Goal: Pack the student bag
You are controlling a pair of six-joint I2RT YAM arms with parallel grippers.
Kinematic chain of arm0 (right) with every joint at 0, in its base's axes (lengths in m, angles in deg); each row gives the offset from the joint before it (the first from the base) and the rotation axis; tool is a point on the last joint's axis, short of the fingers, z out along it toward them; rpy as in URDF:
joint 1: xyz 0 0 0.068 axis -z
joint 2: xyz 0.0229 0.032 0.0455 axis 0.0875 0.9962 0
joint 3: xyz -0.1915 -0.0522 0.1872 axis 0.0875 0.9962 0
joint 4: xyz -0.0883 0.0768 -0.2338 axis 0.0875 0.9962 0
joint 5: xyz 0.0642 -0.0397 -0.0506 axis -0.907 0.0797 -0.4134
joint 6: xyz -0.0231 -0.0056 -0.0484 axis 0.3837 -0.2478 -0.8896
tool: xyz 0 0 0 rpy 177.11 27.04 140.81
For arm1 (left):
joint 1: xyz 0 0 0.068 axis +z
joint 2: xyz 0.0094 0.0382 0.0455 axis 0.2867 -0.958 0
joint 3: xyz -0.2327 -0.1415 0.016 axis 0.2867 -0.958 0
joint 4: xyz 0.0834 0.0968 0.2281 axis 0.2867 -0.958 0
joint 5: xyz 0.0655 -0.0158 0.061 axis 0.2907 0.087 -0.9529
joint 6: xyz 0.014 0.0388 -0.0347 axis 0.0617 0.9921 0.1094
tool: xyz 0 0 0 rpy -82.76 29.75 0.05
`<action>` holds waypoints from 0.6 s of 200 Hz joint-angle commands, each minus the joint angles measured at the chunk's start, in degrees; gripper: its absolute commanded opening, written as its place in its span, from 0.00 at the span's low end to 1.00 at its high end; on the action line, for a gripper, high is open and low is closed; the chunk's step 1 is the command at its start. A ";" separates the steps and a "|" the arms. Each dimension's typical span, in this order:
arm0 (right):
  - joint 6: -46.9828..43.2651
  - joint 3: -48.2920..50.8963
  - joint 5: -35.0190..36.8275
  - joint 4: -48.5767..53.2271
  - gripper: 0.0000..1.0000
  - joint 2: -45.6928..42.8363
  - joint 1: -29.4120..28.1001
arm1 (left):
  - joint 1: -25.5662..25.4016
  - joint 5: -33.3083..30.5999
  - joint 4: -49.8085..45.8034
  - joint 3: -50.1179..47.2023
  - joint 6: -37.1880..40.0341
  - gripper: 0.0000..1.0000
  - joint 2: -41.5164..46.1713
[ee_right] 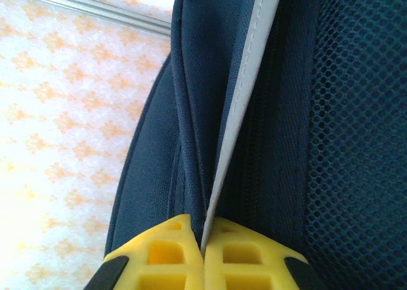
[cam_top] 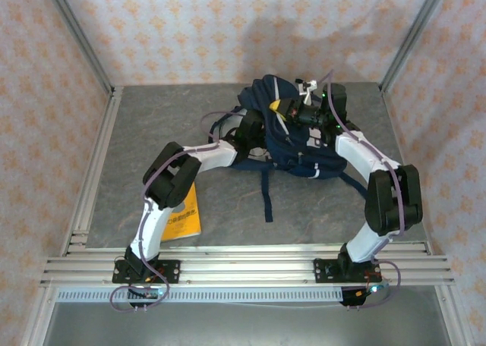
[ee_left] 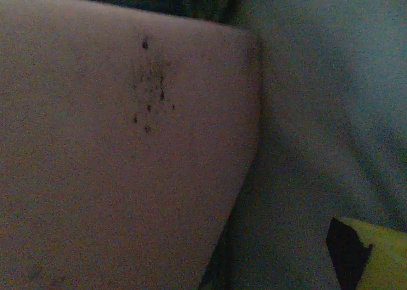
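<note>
The left arm (cam_top: 171, 180) rises from its base, folds at a raised black elbow and reaches forward and to the right. Its left gripper (cam_top: 247, 130) sits against the student bag (cam_top: 292, 152). The dim wrist view shows one yellow, black-edged fingertip (ee_left: 372, 252) at the lower right — how wide the jaws stand cannot be told. The right arm (cam_top: 383, 194) bends at an elbow out to the right, then stretches forward and left. The right gripper (ee_right: 203, 252) is closed — its yellow fingers pinch the bag's white trim strip (ee_right: 245, 86).

grey table (cam_top: 152, 126) carries the student bag (cam_top: 292, 152) and a yellow book (cam_top: 184, 215)
</note>
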 commanded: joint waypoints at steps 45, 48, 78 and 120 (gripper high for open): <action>-14.66 0.15 12.98 12.97 0.00 -5.08 0.00 | 2.94 2.14 -14.23 -10.78 8.54 1.00 17.18; -14.63 0.24 13.22 13.00 0.00 -5.18 0.14 | 3.10 2.07 -14.59 -11.24 8.80 1.00 17.69; -14.99 0.54 17.04 14.80 0.00 -5.57 0.45 | 4.77 0.86 -19.63 -14.91 11.45 1.00 22.31; -17.29 1.22 24.55 17.95 0.00 -6.42 0.46 | 8.64 -1.85 -25.88 -22.21 13.49 1.00 32.57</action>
